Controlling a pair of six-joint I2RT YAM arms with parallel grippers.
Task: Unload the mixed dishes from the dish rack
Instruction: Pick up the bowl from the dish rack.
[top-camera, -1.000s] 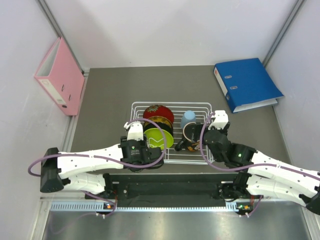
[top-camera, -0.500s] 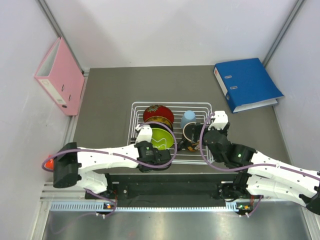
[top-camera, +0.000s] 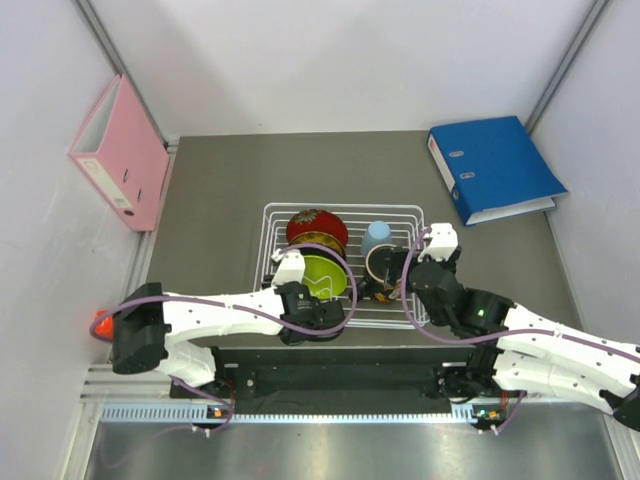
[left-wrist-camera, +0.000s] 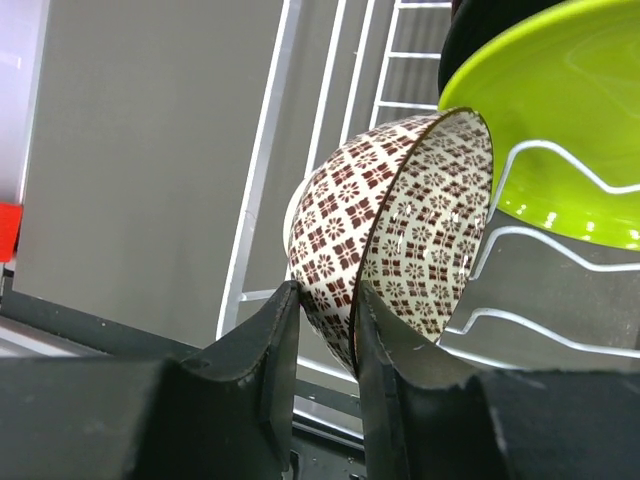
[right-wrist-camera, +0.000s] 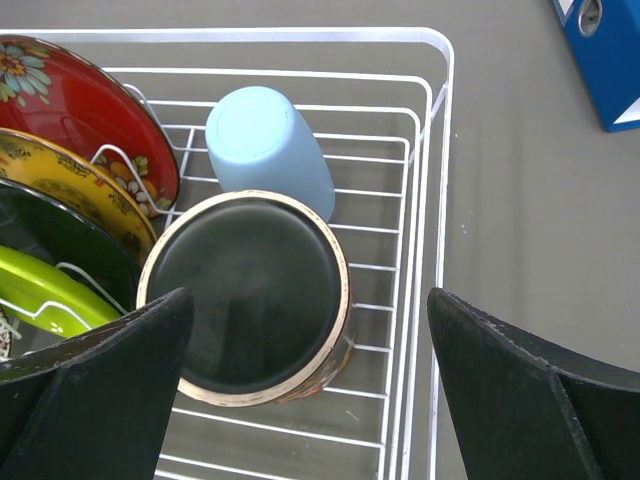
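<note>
Dish rack (top-camera: 345, 207) sits mid-table (top-camera: 220, 190), still fully loaded.

Left half, dishes standing on edge in the wavy dividers, far to near:
- red gold-patterned bowl (right-wrist-camera: 80, 110)
- yellow plate (right-wrist-camera: 70, 180)
- dark dish
- lime-green bowl (left-wrist-camera: 570, 110)
- small net-patterned bowl (left-wrist-camera: 400, 230), nearest the arms, tilted, leaning toward the green one

Right half:
- light blue cup (right-wrist-camera: 265, 145), bottom up, on the far side
- dark mug (right-wrist-camera: 245, 290), also bottom up, just near of the cup and touching it

Count:
- 1 rack
- 3 bowls
- 1 plate
- 1 dark dish
- 2 cups
- 7 pieces total, all inside the rack, none out on the table
- 2 binders outside the rack: pink binder (top-camera: 120, 155) against the left wall, blue binder (top-camera: 495, 165) flat at the far right

Left gripper (left-wrist-camera: 325, 295): at the near-left corner of the rack, pinching the net-patterned bowl's rim. One finger is on the outside wall and one inside, both touching. The bowl's lower edge still sits in the wires.

Right gripper (right-wrist-camera: 310, 300): spread fully wide above the dark mug. Fingers are either side of it, clear of it, not touching.
</note>
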